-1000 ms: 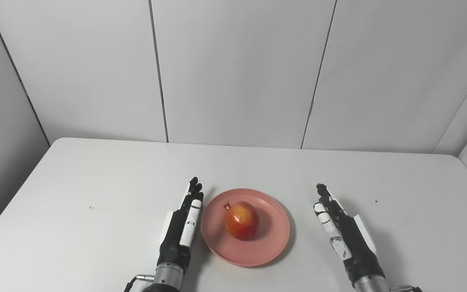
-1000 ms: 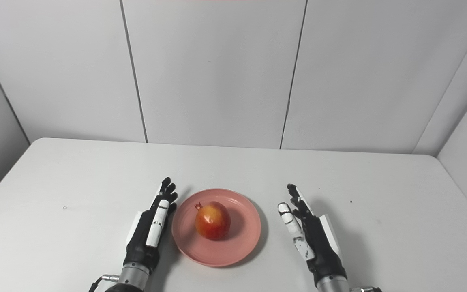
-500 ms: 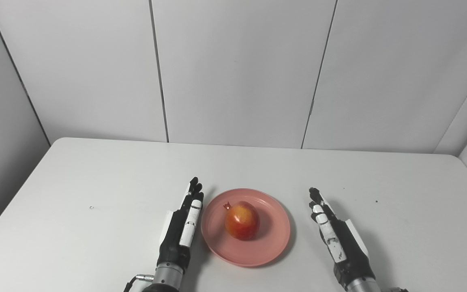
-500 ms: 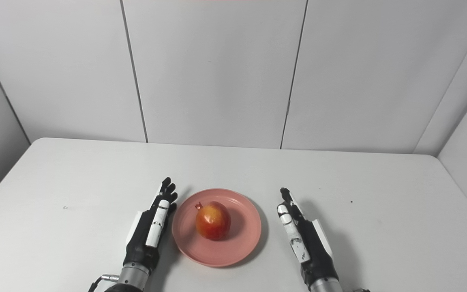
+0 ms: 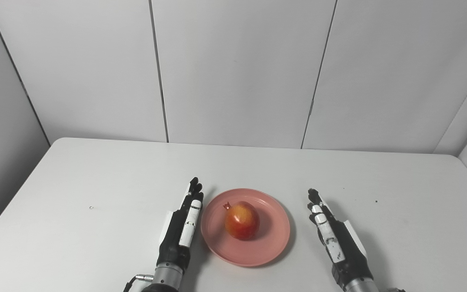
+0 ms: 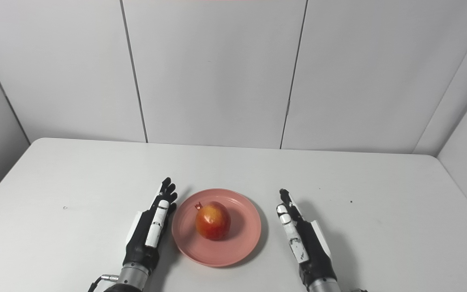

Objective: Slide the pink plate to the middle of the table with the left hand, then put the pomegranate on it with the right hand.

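We have the pomegranate [image 5: 241, 220] sitting on the pink plate [image 5: 272, 243], a little left of the plate's centre, red and yellow skin catching the light, its small crown pointing up and to the left. The plate lies flat on the white surface [image 5: 95, 182], near our front edge and roughly midway between the two sides.

On one flank, our left hand [image 5: 181, 227] is empty, set edge-on with its fingers [image 5: 193, 194] straight and pointing away from us, lying side by side. It sits just beside the plate's left rim; whether it actually touches the rim we cannot tell from here. On the other flank, our right hand [image 6: 302, 239] is empty too, fingers [image 6: 286, 202] extended and held loosely alongside one another, angled slightly inward toward the plate. There is a clear strip of bare surface between it and the plate's right rim. Neither hand is in contact with the fruit.

Further out, a tiny speck [image 5: 91, 207] marks the surface off to the left, and a couple of dark dots [image 5: 376, 201] show to the right. Beyond the far edge stand plain grey wall panels [image 5: 233, 73] with thin vertical seams.
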